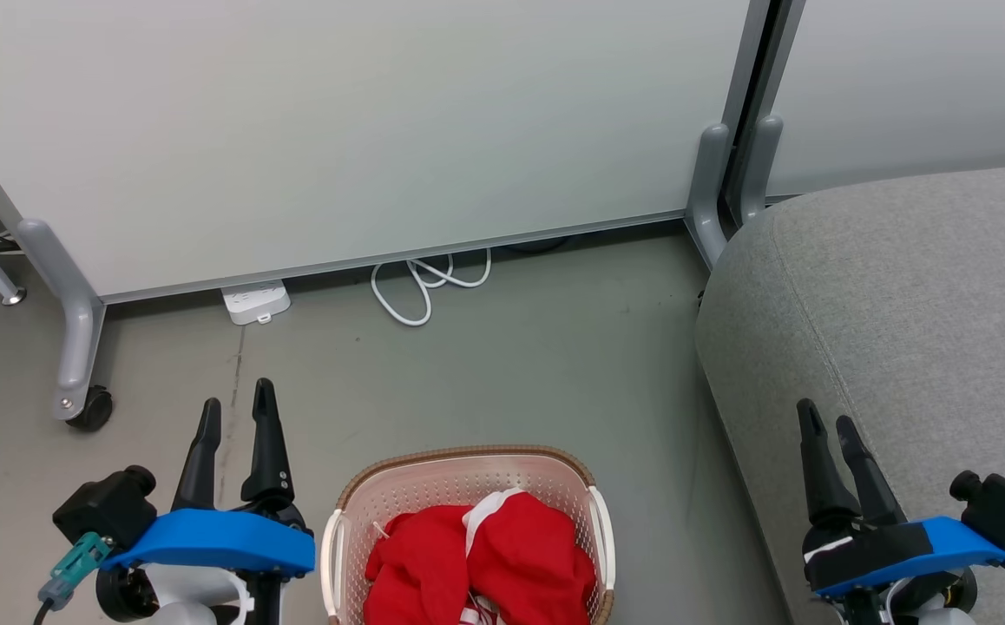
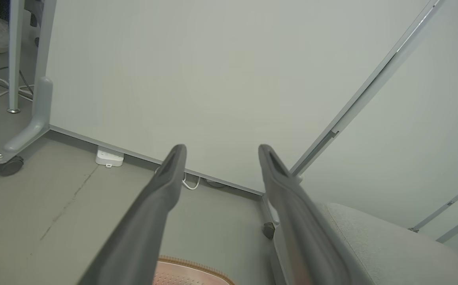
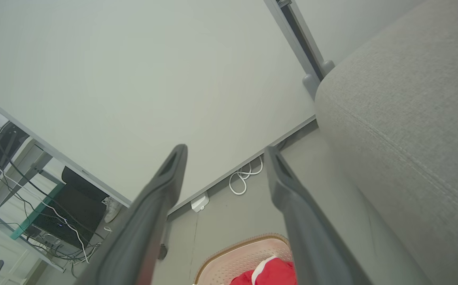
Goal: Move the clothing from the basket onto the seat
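Your left gripper is wide open and empty above the floor. Just right of it, the red clothing lies in the basket. Then comes the grey seat, with your right gripper wide open and empty by its edge.

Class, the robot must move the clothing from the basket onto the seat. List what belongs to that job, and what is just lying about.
Belongs to the job: red clothing, basket, grey seat, left gripper, right gripper (both open, empty).
Lying about: white cable, power strip, castor, partition panel.
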Tool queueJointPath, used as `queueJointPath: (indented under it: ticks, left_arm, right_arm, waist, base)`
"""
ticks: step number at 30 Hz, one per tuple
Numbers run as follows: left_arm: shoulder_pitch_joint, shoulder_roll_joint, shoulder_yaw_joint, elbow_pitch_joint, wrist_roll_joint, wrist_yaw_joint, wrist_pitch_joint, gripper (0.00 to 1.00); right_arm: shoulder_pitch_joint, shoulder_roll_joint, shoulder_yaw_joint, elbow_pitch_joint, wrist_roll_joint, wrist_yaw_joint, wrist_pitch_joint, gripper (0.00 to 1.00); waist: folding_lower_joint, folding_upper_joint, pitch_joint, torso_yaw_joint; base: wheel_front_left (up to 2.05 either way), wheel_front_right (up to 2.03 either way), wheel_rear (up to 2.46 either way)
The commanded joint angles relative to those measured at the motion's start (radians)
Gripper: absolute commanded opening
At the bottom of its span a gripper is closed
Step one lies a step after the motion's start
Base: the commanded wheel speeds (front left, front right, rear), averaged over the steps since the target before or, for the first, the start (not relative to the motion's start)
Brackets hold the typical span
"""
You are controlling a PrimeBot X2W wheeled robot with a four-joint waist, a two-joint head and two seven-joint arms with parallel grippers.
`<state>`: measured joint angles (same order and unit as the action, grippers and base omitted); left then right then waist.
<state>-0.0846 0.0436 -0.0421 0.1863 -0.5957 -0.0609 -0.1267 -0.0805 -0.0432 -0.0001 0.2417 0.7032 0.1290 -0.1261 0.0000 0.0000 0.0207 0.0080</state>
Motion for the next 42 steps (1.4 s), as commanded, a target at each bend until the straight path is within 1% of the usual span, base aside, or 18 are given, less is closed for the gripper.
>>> queueJointPath:
  ticks: [1,12,25,42]
  left_arm:
    - [-0.016,0.007,-0.005,-0.013,0.032,0.004,-0.011,1.0]
    - [-0.019,0.008,-0.033,-0.012,0.164,0.008,-0.039,1.0]
    - [-0.021,0.008,-0.051,-0.01,0.291,0.014,-0.071,1.0]
    - [-0.024,0.008,-0.064,-0.004,0.429,0.014,-0.104,1.0]
  right_arm:
    - [-0.022,-0.007,0.004,-0.006,-0.032,0.002,-0.012,1.0]
    - [-0.024,-0.008,0.014,0.0,-0.144,0.002,-0.041,1.0]
    - [-0.024,-0.009,0.02,0.001,-0.265,0.002,-0.072,1.0]
    - [-0.026,-0.009,0.022,0.006,-0.397,0.002,-0.105,1.0]
  waist:
    - [0.0,0.0,0.001,0.0]
    - [0.0,0.0,0.003,0.003]
    - [0.0,0.0,0.006,0.006]
    - [0.0,0.0,0.013,0.007]
  base:
    - [0.0,0.0,0.0]
    - [0.0,0.0,0.0]
    - [0.0,0.0,0.0]
    - [0.0,0.0,0.0]
